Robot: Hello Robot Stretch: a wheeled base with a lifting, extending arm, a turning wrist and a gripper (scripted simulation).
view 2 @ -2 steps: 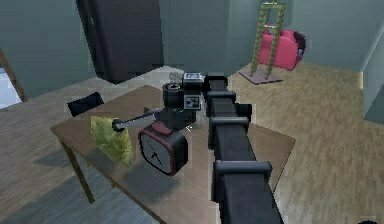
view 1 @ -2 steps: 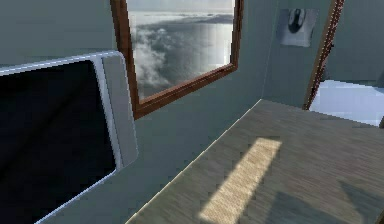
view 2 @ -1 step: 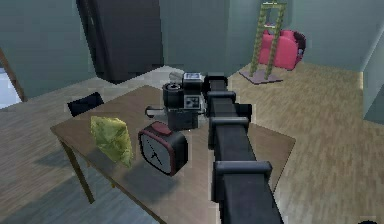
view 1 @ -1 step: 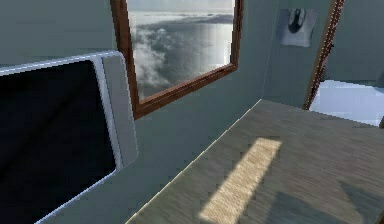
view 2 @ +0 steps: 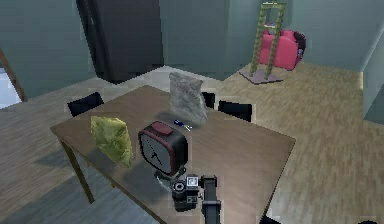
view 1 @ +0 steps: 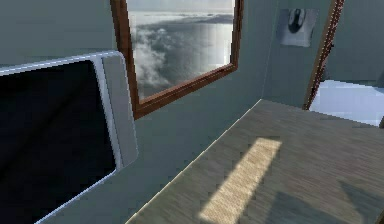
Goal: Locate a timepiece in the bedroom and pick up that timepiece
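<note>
Grey-green walls all round, wood-plank floor with a sunny patch on it. Wood-framed window full of clouds, big black wall screen just beside it. Brown wooden tabletop, dark chairs along its far edges, tall dark cabinet well behind.

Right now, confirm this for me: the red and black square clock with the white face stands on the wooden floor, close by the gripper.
Wrong in one respect. The red and black square clock with the white face stands on the brown wooden table, near its edge, not on the floor. The arm side view shows this, with the gripper close by it in the picture.
</note>
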